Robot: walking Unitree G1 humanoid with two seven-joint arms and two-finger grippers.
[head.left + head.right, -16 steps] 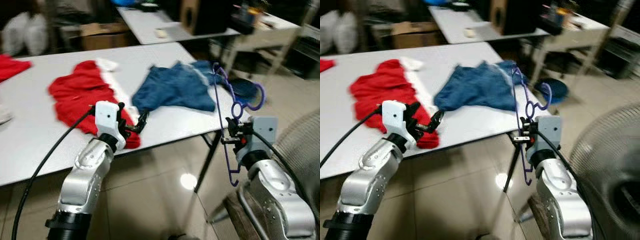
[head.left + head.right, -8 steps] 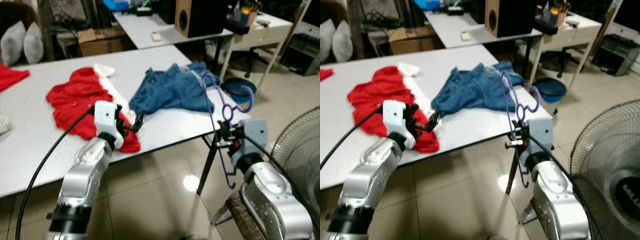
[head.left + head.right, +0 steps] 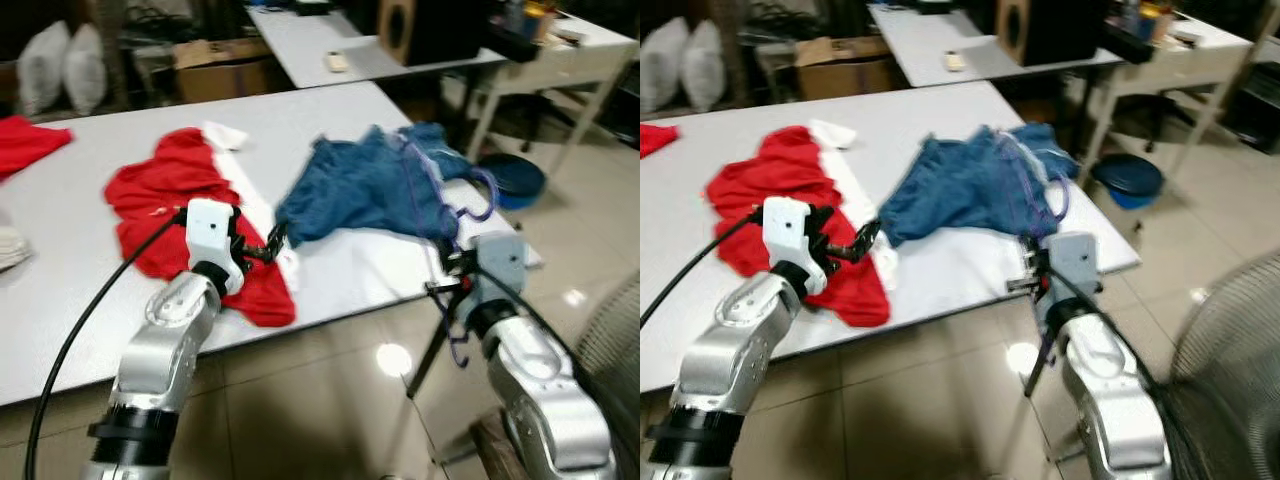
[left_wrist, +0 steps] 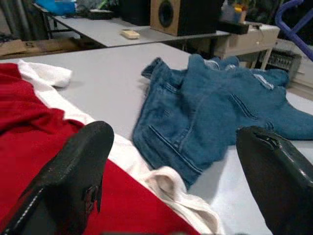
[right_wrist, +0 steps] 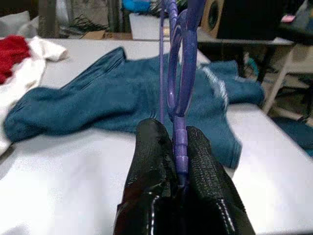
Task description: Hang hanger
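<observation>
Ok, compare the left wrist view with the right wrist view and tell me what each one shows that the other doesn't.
Left wrist view: the left hand, fingers spread wide with nothing between them, above the red garment with its white trim.

Right wrist view: the right hand, fingers pressed shut on the purple hanger, which stands upright.

Both: the blue denim garment lying crumpled on the white table, and a speaker on a farther table.
</observation>
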